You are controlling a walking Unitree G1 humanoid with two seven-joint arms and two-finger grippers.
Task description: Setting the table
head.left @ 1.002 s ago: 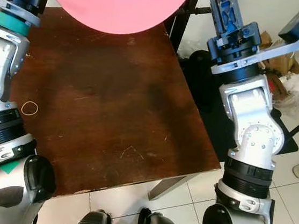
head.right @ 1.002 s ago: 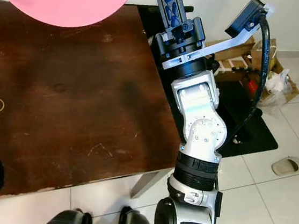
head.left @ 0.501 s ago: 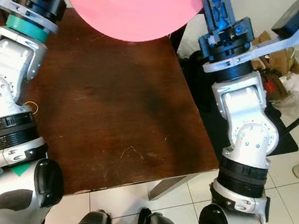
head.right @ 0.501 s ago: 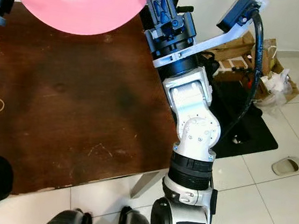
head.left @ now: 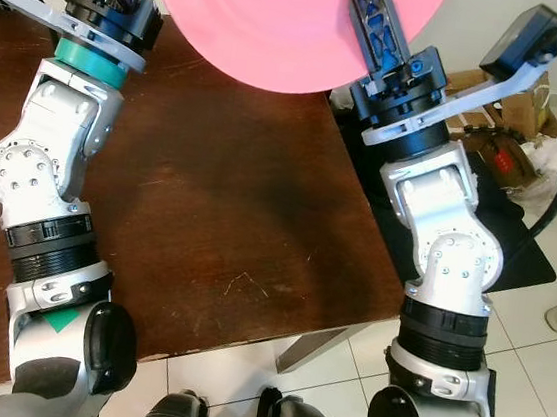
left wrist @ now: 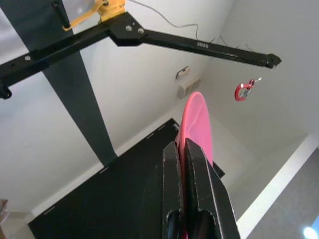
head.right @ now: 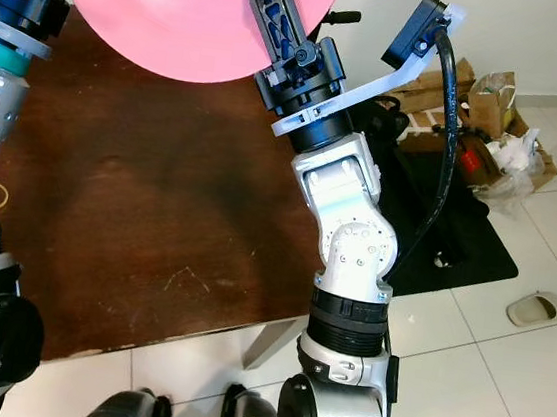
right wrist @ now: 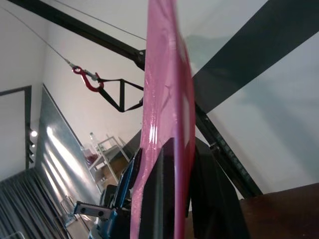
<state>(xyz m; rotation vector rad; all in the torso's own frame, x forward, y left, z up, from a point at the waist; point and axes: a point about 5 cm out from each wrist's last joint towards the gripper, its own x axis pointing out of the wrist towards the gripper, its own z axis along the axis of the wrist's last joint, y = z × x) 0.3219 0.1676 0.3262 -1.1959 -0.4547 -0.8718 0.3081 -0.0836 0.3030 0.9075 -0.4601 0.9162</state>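
One pink plate [head.left: 290, 19], held above the brown desk [head.left: 218, 212], rim pinched by left claw [left wrist: 182, 149] and right claw [right wrist: 174, 149]; apparently light, stiff plastic, slick—grip at rim.

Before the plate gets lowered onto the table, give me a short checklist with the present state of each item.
1. Left gripper clamped on the pink plate: ok, its fingers pinch the rim edge-on in the left wrist view.
2. Right gripper clamped on the plate: ok, its fingers sit on either side of the rim.
3. Plate lifted off the wooden table: ok, it is held up between both arms above the far side of the table.
4. Plate level: cannot tell; the eye views cut off its far part.
5. Landing spot: ok, the tabletop between the arms is bare wood.
6. Plate surface clean: cannot tell; I see one face, at an angle.
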